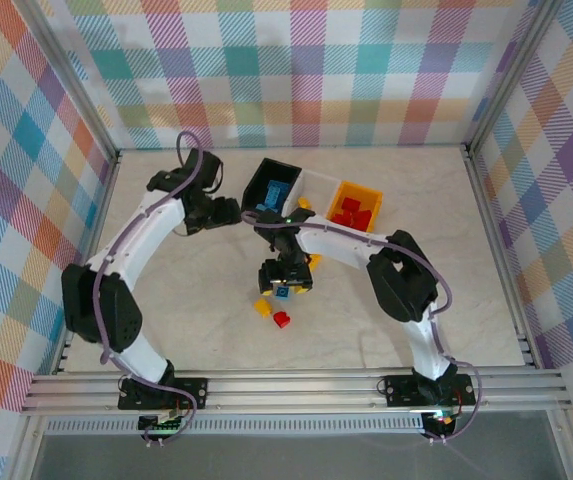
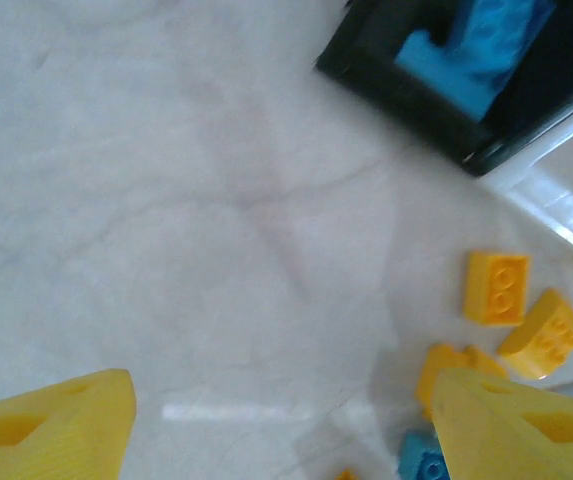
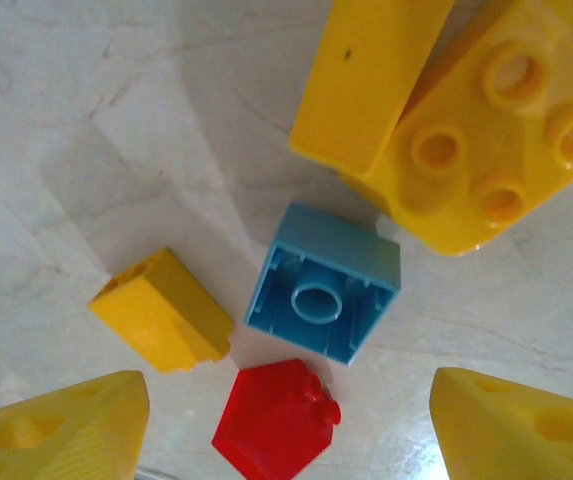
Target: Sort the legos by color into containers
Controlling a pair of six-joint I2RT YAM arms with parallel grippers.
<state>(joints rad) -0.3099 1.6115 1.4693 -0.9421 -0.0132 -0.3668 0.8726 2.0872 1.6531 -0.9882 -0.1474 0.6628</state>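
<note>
The containers stand joined in a row at mid-table: a black bin [image 1: 269, 183] with blue legos, a white bin [image 1: 316, 188], and a yellow-orange bin [image 1: 356, 207] with red legos. My left gripper [image 1: 228, 212] hovers just left of the black bin [image 2: 466, 90], open, with bare table between its yellow fingers [image 2: 51, 420]. My right gripper [image 1: 286, 280] hangs open over loose legos. Below it lie an upside-down blue brick [image 3: 324, 283], a red brick [image 3: 276, 418], a small yellow brick [image 3: 161, 310] and two larger yellow bricks [image 3: 486, 150].
Yellow bricks [image 2: 496, 288] and one blue brick [image 2: 421, 460] lie on the table right of my left gripper. A yellow brick [image 1: 263, 307] and a red one [image 1: 283, 320] sit in front of the right gripper. Checked walls enclose the table.
</note>
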